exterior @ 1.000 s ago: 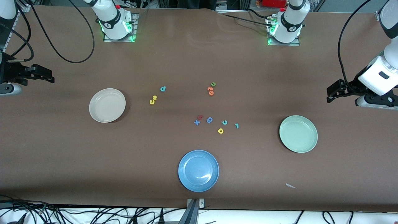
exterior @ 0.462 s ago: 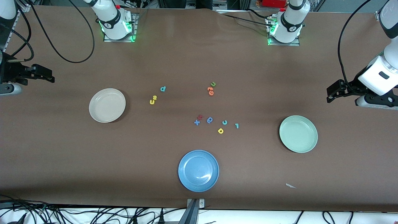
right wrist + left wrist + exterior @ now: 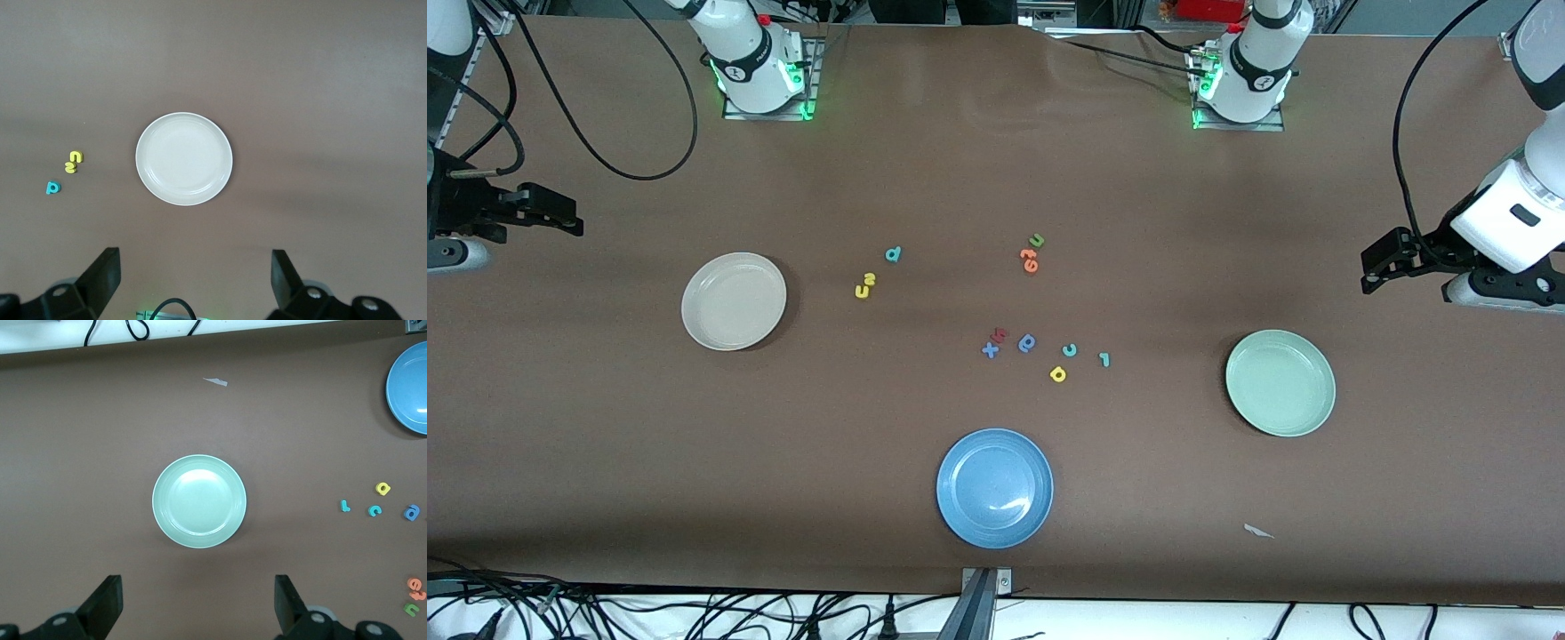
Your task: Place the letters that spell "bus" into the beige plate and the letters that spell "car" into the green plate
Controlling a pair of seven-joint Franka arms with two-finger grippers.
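beige plate (image 3: pixel 734 301) toward the right arm's end, green plate (image 3: pixel 1280 382) toward the left arm's — letters (image 3: pixel 1040 351) between

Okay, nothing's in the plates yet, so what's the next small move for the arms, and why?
Probably the right gripper, open and waiting up by the round beige plate, should descend over the small teal foam b. That letter and the yellow u and s lie on the table nearest that plate. The left gripper also waits open, over the table near the pale green plate.
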